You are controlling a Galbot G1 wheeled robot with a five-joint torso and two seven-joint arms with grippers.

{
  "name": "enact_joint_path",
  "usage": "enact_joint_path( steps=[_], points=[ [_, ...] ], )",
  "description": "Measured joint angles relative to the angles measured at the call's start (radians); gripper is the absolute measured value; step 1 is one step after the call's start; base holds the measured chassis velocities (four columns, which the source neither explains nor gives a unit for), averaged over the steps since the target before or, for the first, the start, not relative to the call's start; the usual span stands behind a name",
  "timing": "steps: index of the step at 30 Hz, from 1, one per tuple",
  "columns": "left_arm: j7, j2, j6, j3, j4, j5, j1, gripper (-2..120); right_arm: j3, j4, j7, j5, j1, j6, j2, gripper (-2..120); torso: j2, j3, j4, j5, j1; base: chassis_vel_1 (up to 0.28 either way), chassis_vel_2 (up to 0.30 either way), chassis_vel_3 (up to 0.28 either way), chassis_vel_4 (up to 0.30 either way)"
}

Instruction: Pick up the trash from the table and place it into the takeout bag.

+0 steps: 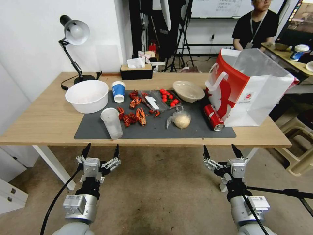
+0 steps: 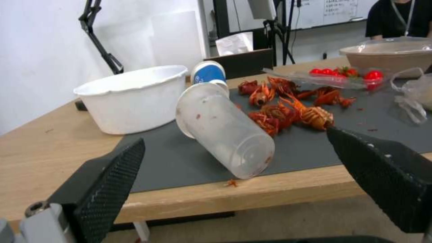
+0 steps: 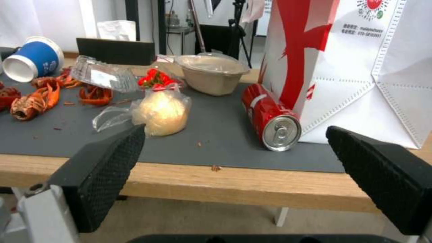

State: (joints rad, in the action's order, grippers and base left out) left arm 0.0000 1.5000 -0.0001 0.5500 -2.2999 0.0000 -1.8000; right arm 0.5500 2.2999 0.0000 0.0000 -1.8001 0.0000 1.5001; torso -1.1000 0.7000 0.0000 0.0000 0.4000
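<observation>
One takeout bag point(image 1: 247, 94) stands upright at frame right on the table point(image 1: 49, 120); one red soda can point(image 1: 213, 118) lies beside it, top toward the camera; left gripper point(image 1: 101, 152) and right gripper point(image 1: 221, 152) hover below, fingers spread

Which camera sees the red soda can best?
The right wrist view: the red soda can lies on its side close up, silver top facing the camera, against the takeout bag. The head view shows it small beside the bag. The left wrist view looks at the clear cup instead.
</observation>
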Motion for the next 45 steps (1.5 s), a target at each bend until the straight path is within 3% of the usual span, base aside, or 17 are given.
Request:
enact_joint_path(
  steps=[18, 21, 22, 24, 28, 45],
  points=[
    [-0.019, 0.0, 0.01, -0.013, -0.007, -0.006, -0.005, 100, -0.004, 0.003, -0.005, 0.0, -0.001, -0.018, 0.0, 100, 0.0, 0.0, 0.0, 0.0, 0.0, 0.0, 0.0, 0.0, 0.0],
    [-0.119, 0.005, 0.07, -0.094, -0.056, -0.046, -0.033, 100, -0.036, 0.026, -0.042, 0.0, -0.011, -0.124, 0.001, 100, 0.0, 0.0, 0.0, 0.0001, 0.0, 0.0, 0.0, 0.0, 0.0],
    [-0.119, 0.005, 0.07, -0.094, -0.056, -0.046, -0.033, 100, -0.036, 0.026, -0.042, 0.0, -0.011, -0.124, 0.001, 100, 0.0, 0.0, 0.0, 0.0001, 0.0, 0.0, 0.0, 0.0, 0.0],
    [-0.219, 0.011, 0.13, -0.172, -0.105, -0.084, -0.061, 100, -0.066, 0.049, -0.079, 0.0, -0.021, -0.225, 0.002, 100, 0.0, 0.0, 0.0, 0.0, 0.0, 0.0, 0.0, 0.0, 0.0],
    [-0.292, 0.022, 0.155, -0.238, -0.135, -0.112, -0.089, 100, -0.074, 0.064, -0.108, 0.009, -0.02, -0.244, 0.004, 100, 0.0, 0.0, 0.0001, 0.0, 0.0, 0.0, 0.0, 0.0, 0.0],
    [-0.293, 0.024, 0.119, -0.241, -0.132, -0.106, -0.1, 100, -0.068, 0.061, -0.103, 0.012, -0.014, -0.234, 0.005, 100, 0.0, 0.0, 0.0, 0.0, 0.0, 0.0, 0.0, 0.0, 0.0]
  ],
)
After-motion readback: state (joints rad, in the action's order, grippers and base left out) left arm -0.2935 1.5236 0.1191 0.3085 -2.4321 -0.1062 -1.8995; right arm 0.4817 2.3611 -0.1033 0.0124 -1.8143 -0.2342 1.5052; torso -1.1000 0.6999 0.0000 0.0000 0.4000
